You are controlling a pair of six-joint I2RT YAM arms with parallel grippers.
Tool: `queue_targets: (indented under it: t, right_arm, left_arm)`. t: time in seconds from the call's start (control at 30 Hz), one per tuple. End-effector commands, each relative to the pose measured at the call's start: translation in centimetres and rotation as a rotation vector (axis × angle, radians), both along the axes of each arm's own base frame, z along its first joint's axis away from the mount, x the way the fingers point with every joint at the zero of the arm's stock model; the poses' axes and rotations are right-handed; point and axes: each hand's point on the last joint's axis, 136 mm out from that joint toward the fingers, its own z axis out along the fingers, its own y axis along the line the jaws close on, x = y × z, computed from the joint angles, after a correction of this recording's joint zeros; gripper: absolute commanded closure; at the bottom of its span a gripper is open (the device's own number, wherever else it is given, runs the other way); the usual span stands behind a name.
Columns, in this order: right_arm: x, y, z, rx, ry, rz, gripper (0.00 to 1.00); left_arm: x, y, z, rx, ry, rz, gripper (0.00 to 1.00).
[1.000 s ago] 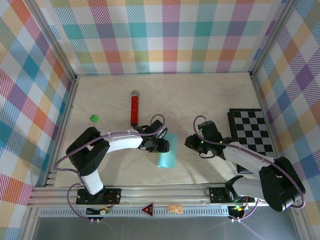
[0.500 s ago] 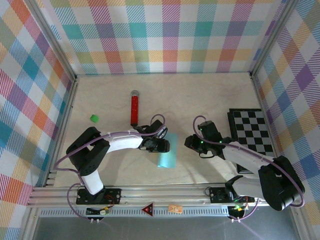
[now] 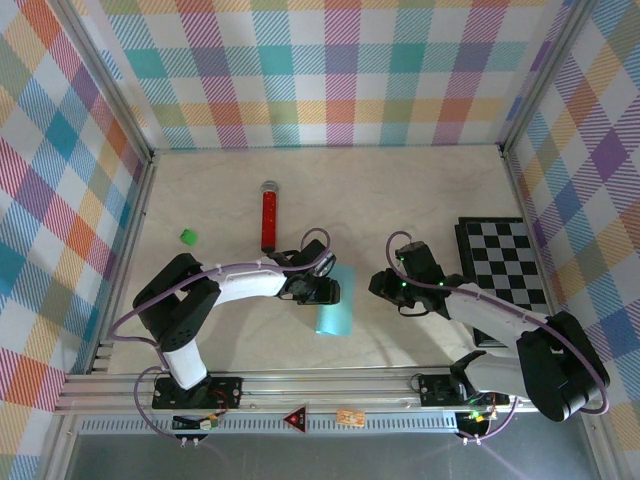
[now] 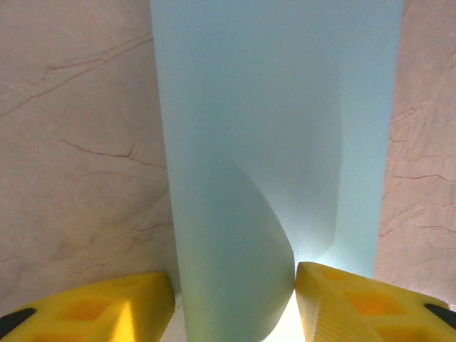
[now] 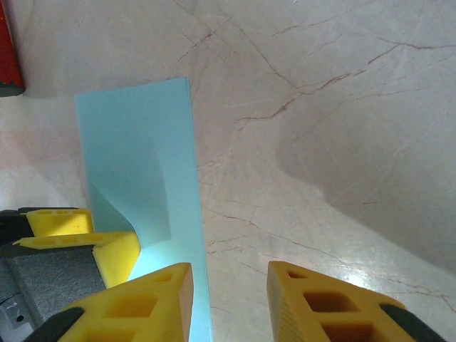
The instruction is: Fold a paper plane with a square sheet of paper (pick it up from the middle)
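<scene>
The square sheet of paper (image 3: 333,312), folded to a narrow strip, lies on the table (image 3: 400,190) midway along it and nearer the near edge, in the same place as one second earlier. The left claw (image 4: 234,281) stands about half open at the strip's left side, with a raised flap of the paper bowed between its fingers. The right claw (image 5: 229,274) hovers just right of the strip, partly open and empty, with its position unchanged.
</scene>
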Motion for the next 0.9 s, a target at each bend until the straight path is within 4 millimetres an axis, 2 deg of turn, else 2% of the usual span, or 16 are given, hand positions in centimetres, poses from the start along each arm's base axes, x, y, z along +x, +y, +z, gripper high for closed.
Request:
queue_targets:
  t: [0.0, 0.87]
  right_arm:
    - [0.2, 0.3, 0.44, 0.022, -0.007, 0.0, 0.66]
    - [0.32, 0.44, 0.16, 0.025, 0.0, -0.003, 0.65]
  left_arm:
    - [-1.84, 5.23, -6.45, 0.248, 0.076, 0.024, 0.46]
    - [-2.21, 5.7, -7.05, 0.286, 0.076, -0.006, 0.46]
